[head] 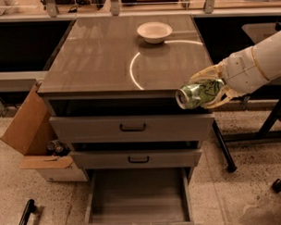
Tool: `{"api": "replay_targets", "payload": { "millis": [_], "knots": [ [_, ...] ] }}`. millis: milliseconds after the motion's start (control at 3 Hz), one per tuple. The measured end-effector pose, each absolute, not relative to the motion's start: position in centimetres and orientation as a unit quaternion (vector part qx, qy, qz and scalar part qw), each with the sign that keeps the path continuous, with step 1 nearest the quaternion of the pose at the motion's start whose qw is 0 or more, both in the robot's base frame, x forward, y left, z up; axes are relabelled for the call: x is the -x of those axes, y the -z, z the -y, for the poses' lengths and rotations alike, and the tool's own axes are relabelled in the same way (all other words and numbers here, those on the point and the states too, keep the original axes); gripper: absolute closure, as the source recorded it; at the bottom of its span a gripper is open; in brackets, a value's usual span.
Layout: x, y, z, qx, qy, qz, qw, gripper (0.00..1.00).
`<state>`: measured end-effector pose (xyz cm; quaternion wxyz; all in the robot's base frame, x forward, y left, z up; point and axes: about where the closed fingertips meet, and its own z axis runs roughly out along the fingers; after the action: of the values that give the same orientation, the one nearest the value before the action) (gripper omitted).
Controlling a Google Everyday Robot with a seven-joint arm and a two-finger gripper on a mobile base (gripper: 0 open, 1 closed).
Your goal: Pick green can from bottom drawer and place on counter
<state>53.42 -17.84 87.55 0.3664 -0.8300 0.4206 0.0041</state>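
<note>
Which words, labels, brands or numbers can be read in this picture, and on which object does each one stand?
No text can be read here.
The green can, held in the gripper at the front right corner of the counter: dark marks on its side, too blurred to read.
The white bowl, cardboard box and drawer fronts: no writing visible.

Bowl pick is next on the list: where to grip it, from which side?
Pinch the bowl by its near-right rim from above: it sits upright, open, likely too wide to span. The tool, holding the can at the front-right corner of the counter, is on that side.
</note>
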Motion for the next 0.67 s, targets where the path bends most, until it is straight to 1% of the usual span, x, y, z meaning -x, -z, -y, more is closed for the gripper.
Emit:
{"api": "replay_targets", "payload": {
  "millis": [333,667],
  "knots": [
    [-55.0,-87.7,17.3,0.824,-0.016,-0.435,0.363,1.0],
    [-58.3,-88.3,16.2,0.81,-0.04,-0.452,0.373,1.0]
  ]
}}
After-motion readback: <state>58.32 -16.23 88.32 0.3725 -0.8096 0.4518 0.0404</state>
